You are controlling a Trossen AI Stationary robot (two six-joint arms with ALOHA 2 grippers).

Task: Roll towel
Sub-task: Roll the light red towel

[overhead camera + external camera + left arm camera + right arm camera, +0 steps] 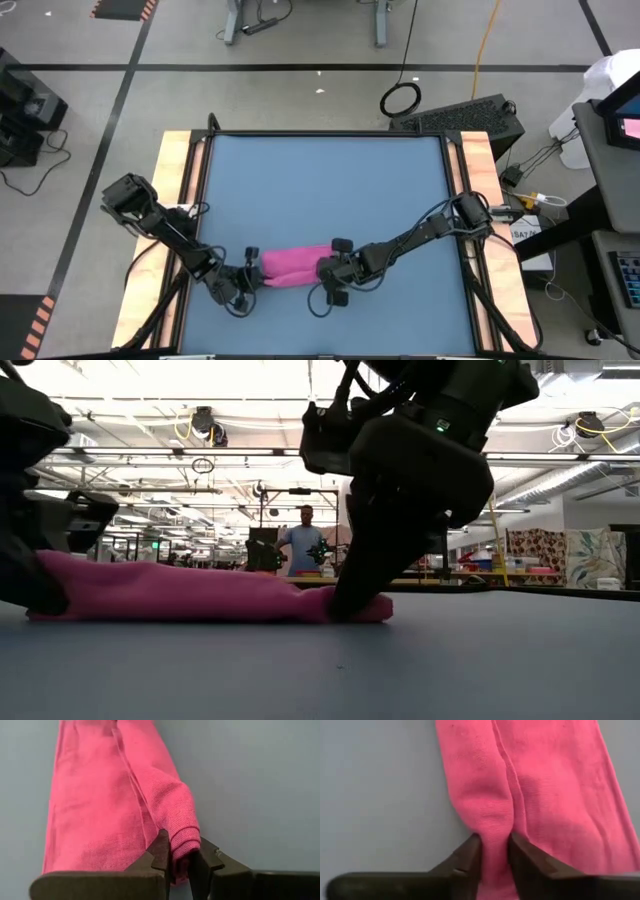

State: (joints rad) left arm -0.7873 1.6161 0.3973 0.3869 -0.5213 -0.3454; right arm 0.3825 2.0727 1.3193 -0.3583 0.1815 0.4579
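The magenta-pink towel [290, 265] lies as a long narrow folded strip on the blue tabletop [320, 190], near the front edge, running left to right. My left gripper [248, 275] is at its left end, shut on the cloth [110, 805]. My right gripper [325, 270] is at its right end, its fingers closed in on a raised fold of the towel [540, 785]. In the low view the strip [180, 592] rests flat on the table between both grippers. My left gripper pinches a rolled-over edge at the towel's left end [182, 837] between its two fingers; several layers show there. The fingers slant down from the table's left. The strip lies slack on the table beyond them. My right gripper pinches a raised ridge of cloth at the towel's right end [495, 827] between its two fingers. The fingers [350, 595] come steeply from above, tips down at the table. The towel stays on the tabletop, not lifted.
Wooden rails [175, 200] run along the table's left and right sides. The far half of the blue top is bare. A person [303, 545] stands far back in the room beyond the table.
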